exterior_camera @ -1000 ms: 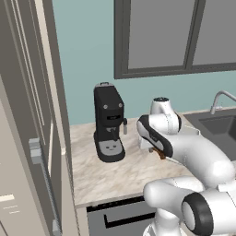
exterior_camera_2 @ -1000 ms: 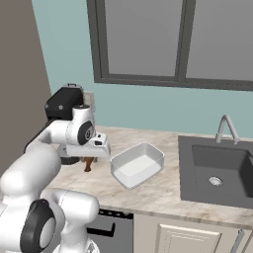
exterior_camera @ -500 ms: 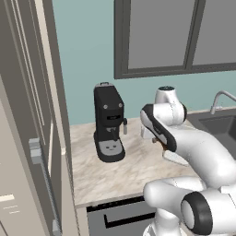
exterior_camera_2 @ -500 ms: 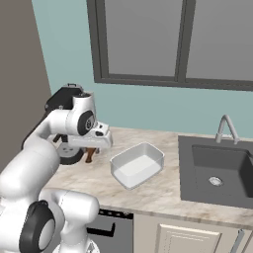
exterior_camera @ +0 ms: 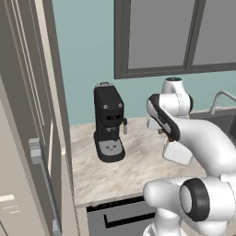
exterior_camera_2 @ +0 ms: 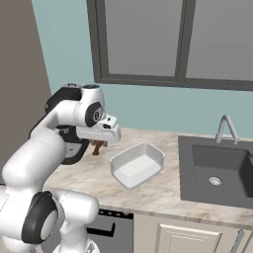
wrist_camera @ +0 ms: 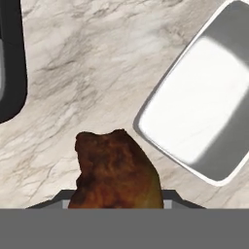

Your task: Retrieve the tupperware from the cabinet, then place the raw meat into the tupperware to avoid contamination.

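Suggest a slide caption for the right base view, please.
End effector carries raw meat above the counter, beside the empty tupperware.

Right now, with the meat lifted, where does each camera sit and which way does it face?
Left base view: behind the arm to its left, facing the counter, coffee machine and window; white arm at lower right, cabinet at left.
Right base view: behind the arm to its right, facing the tupperware and sink; arm at lower left.
Hand view: on the hand, looking down at raw meat in the pincer above the counter.
Shared: right base and hand views both show meat and tupperware.
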Robot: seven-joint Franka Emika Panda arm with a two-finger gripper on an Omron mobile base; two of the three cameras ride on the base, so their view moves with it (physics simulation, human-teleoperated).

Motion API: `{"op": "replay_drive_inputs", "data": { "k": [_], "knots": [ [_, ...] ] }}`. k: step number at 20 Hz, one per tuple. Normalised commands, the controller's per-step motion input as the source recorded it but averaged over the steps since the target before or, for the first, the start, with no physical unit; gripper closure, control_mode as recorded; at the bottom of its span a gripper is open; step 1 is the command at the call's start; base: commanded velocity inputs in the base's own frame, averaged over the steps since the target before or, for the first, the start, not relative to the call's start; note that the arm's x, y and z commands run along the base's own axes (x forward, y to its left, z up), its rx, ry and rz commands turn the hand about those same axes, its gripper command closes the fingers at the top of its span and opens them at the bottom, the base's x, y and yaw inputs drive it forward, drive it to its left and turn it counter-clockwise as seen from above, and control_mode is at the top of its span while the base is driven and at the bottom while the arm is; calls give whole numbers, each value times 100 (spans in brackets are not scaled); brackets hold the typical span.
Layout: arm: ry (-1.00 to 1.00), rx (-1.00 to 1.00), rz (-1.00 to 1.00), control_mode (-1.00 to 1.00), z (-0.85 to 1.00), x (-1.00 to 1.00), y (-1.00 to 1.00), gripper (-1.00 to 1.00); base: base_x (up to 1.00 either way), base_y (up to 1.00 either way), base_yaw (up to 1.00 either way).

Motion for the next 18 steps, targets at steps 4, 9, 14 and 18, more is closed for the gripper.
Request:
{"op": "replay_drive_inputs", "data": {
  "k": [4, 9, 14, 18],
  "knots": [
    [-1, 0, -10, -100, 9, 20, -36, 100, 0, 0, 0],
    [-4, 0, -11, -100, -1, 8, -39, 100, 0, 0, 0],
    [-6, 0, -11, -100, -6, 5, -40, 100, 0, 0, 0],
    [-9, 0, -10, -100, -11, 3, -37, 100, 0, 0, 0]
  ]
}}
